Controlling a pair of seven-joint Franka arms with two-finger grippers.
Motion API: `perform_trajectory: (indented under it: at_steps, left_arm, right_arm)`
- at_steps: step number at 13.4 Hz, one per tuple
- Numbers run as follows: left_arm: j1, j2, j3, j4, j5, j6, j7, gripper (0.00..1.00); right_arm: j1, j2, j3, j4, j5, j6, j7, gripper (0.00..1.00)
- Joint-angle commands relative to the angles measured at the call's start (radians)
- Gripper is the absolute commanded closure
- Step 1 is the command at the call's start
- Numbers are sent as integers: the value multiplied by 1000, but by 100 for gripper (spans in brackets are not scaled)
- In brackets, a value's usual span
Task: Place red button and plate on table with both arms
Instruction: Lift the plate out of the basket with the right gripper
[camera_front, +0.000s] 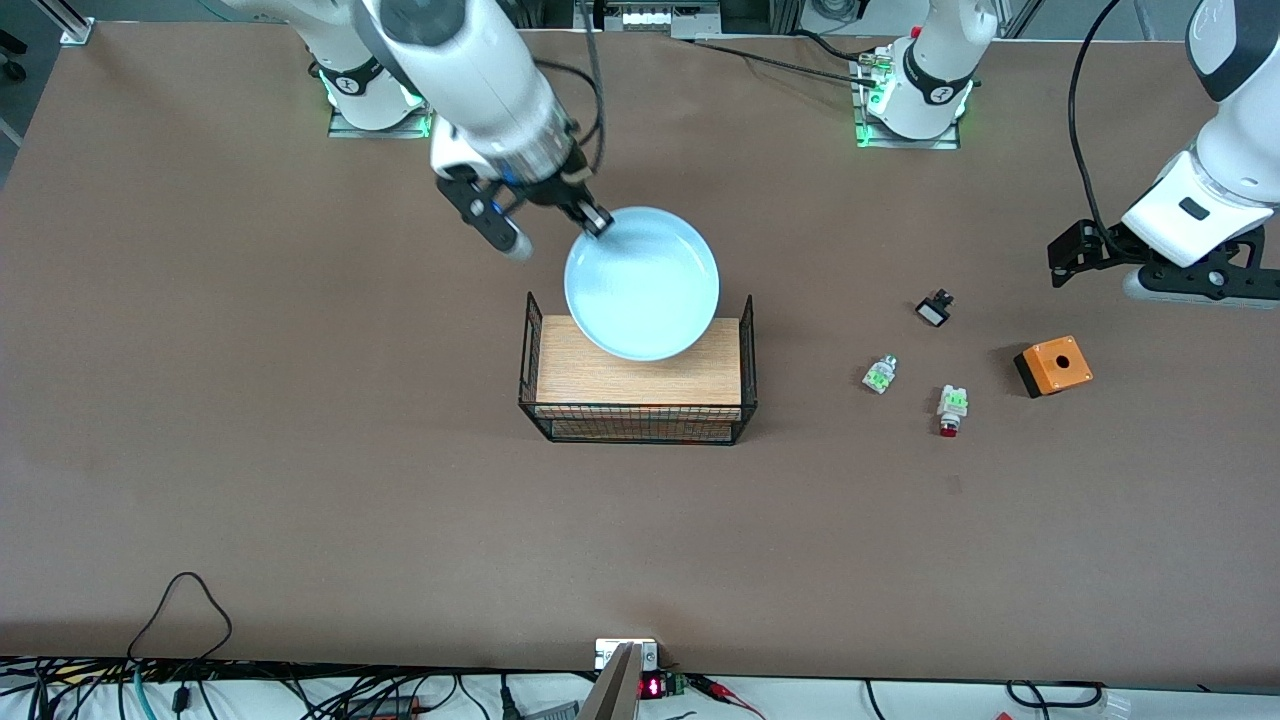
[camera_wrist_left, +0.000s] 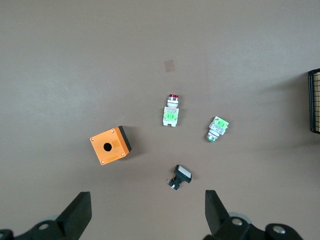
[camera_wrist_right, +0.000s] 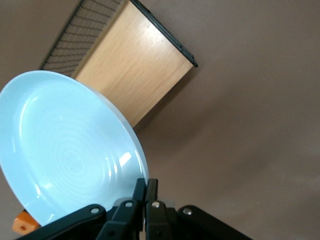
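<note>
Front view shows the right gripper (camera_front: 597, 222) clamped on the rim of the light blue plate (camera_front: 642, 283), holding it in the air over the wooden-floored black wire crate (camera_front: 637, 375). In the right wrist view the two fingers (camera_wrist_right: 139, 192) are pressed nearly together on the plate's edge (camera_wrist_right: 65, 145), with the crate's wooden floor (camera_wrist_right: 135, 65) below the plate.

The left gripper (camera_front: 1150, 262) hangs over the brown table (camera_front: 300, 450) at the left arm's end; its jaws stand wide apart and hold nothing, as the left wrist view shows (camera_wrist_left: 145, 212). Below that gripper lie four small things, all apart from one another. The red button (camera_front: 951, 408) lies on its side on the table, well apart from the gripper and nearer to the front camera than the rest. Beside it sit a green-and-clear block (camera_front: 879, 375) and an orange box with a round hole (camera_front: 1053, 366). A small black-and-white piece (camera_front: 934, 308) lies closest under the gripper.
</note>
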Motion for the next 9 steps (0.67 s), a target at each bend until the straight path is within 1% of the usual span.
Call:
perform_trajectory:
  at_steps: [1, 4, 5, 7, 9]
  left_arm:
    - [-10, -7, -12, 28, -14, -71, -7, 0]
    - [-10, -6, -31, 48, -14, -83, -7, 0]
    - [-10, -6, -34, 49, -14, -83, -7, 0]
    - [-10, -6, -34, 49, -16, -83, -7, 0]
    - [-10, -6, -35, 49, -14, -83, -7, 0]
  right_arm:
    - [-56, -33, -59, 29, 31, -107, -236, 100]
    - [-134, -35, -183, 7, 14, -221, -678, 100]
    - [-171, -35, -206, -11, -1, -225, -796, 100]
    - [-252, -27, -216, -46, -18, -224, -993, 100]
    - [-305, -15, -216, -98, -58, -213, -1114, 100]
